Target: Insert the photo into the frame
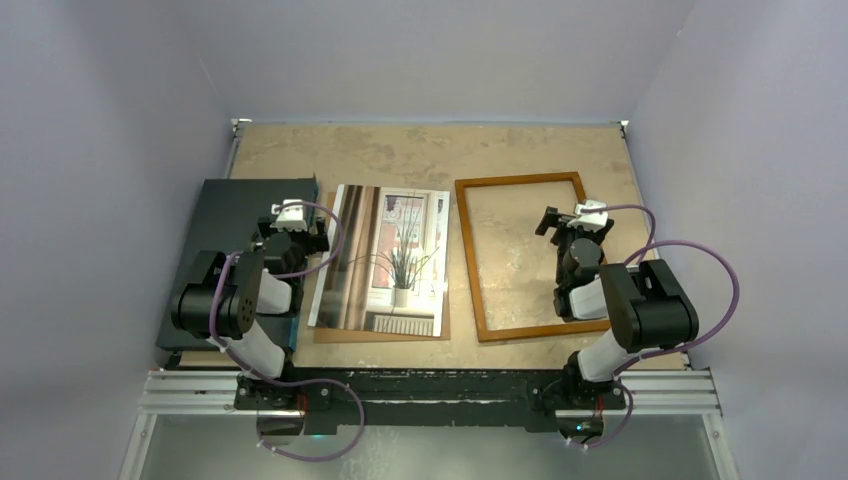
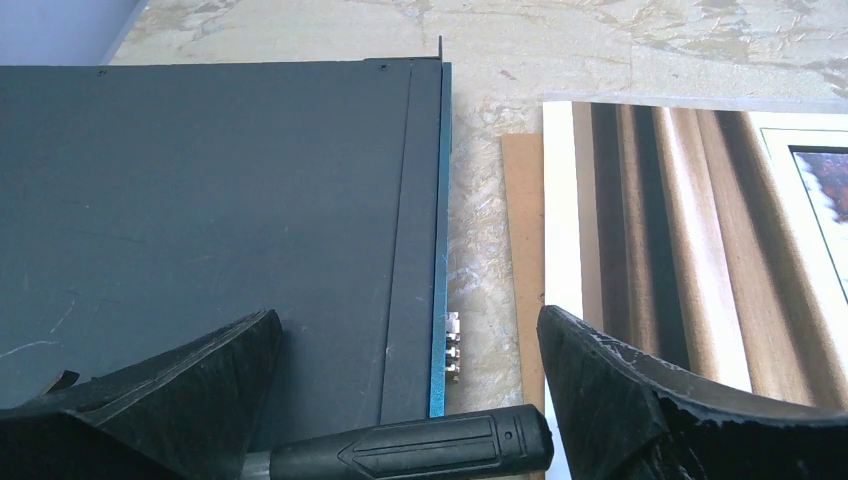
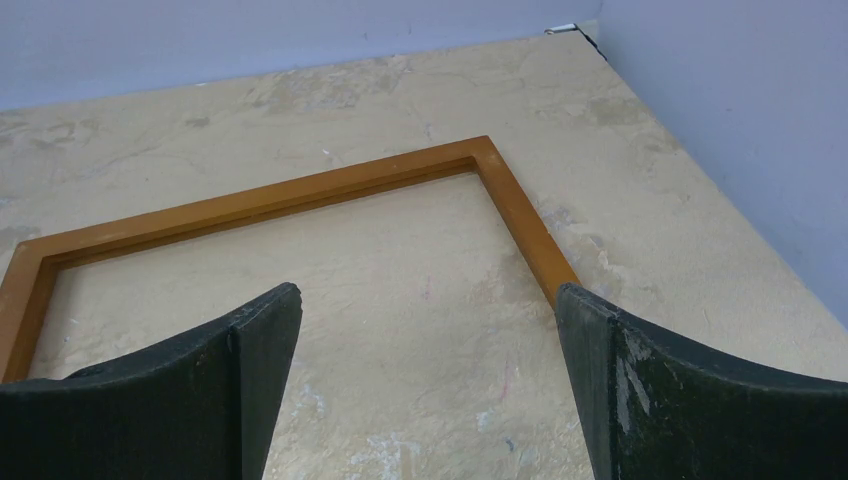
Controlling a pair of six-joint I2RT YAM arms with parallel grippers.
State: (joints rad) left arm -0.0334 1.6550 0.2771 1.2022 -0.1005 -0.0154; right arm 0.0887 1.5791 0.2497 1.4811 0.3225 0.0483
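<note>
So, left gripper & right gripper both wide open, holding nothing; photo lies flat on a brown board, left of the frame. I've got left near its edge, prob for pickup.

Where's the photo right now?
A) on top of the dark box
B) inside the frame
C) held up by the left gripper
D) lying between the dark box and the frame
D: the photo lies flat to the right of the dark box and to the left of the frame, outside both.
</note>
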